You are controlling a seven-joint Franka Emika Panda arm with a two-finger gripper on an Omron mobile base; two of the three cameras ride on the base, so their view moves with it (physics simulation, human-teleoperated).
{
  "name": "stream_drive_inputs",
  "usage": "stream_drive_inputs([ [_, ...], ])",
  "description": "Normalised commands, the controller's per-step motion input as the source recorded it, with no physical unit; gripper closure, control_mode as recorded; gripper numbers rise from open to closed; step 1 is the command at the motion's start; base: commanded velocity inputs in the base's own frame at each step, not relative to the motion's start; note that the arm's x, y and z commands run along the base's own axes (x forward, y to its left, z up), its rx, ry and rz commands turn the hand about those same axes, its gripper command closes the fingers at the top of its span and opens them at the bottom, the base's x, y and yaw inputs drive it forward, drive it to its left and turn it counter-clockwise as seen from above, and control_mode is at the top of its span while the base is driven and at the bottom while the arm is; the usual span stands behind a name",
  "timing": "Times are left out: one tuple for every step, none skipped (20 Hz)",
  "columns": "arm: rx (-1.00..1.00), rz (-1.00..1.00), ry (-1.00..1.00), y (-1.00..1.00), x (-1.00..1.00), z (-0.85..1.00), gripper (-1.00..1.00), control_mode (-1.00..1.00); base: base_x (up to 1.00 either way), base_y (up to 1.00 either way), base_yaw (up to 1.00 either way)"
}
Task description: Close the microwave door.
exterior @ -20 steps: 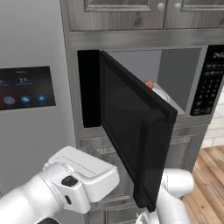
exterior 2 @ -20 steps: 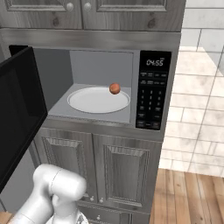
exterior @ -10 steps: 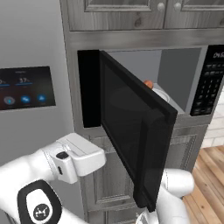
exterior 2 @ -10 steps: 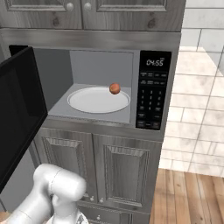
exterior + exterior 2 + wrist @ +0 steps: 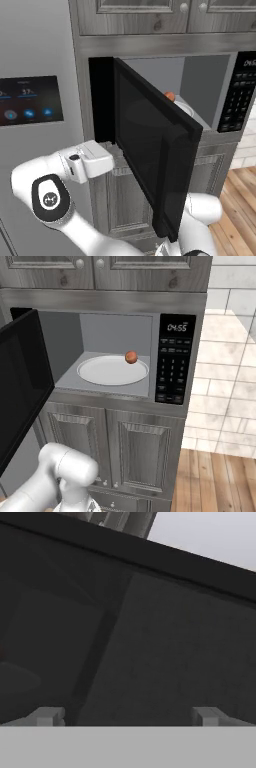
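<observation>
Microwave door (image 5: 150, 150) standing wide open, swung out to the left of the microwave (image 5: 150, 356) — glossy black panel, plain black frame along its free edge. Inside, a white plate (image 5: 113, 370) with a small reddish ball (image 5: 131, 357) at its back rim. Keypad (image 5: 173, 368) on the right, grey cabinet doors (image 5: 115, 451) below. Tool (image 5: 127, 717) close up against the dark door glass (image 5: 150, 652), finger tips (image 5: 47, 716) set wide apart — holding nothing. Fridge screen (image 5: 30, 100) off to the left.
</observation>
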Motion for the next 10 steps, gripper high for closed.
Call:
stream_drive_inputs([
  [-0.03,-0.15,0.0,-0.14,0.64,0.0,-1.0,-1.0,0.0,0.0,0.0],
  [-0.01,-0.15,0.0,-0.28,0.37,0.0,-1.0,-1.0,0.0,0.0,0.0],
  [0.0,-0.15,0.0,-0.61,0.06,0.0,-1.0,-1.0,0.0,0.0,0.0],
  [0.0,-0.13,0.0,-0.78,0.0,0.0,-1.0,-1.0,0.0,0.0,0.0],
  [0.0,-0.11,0.0,-0.99,0.0,0.0,-1.0,-1.0,0.0,0.0,0.0],
  [0.0,-0.09,0.0,-1.0,0.0,0.0,-1.0,-1.0,0.0,0.0,0.0],
  [0.0,-0.08,0.0,-1.0,0.0,0.0,-1.0,-1.0,0.0,0.0,0.0],
  [0.01,-0.07,0.0,-1.0,-0.01,0.0,-1.0,-1.0,0.0,0.0,0.0],
  [0.01,-0.06,0.0,-1.0,0.0,0.0,-1.0,-1.0,0.0,0.0,0.0],
  [0.02,-0.06,0.0,-1.0,0.0,0.0,-1.0,-1.0,0.0,0.0,0.0],
])
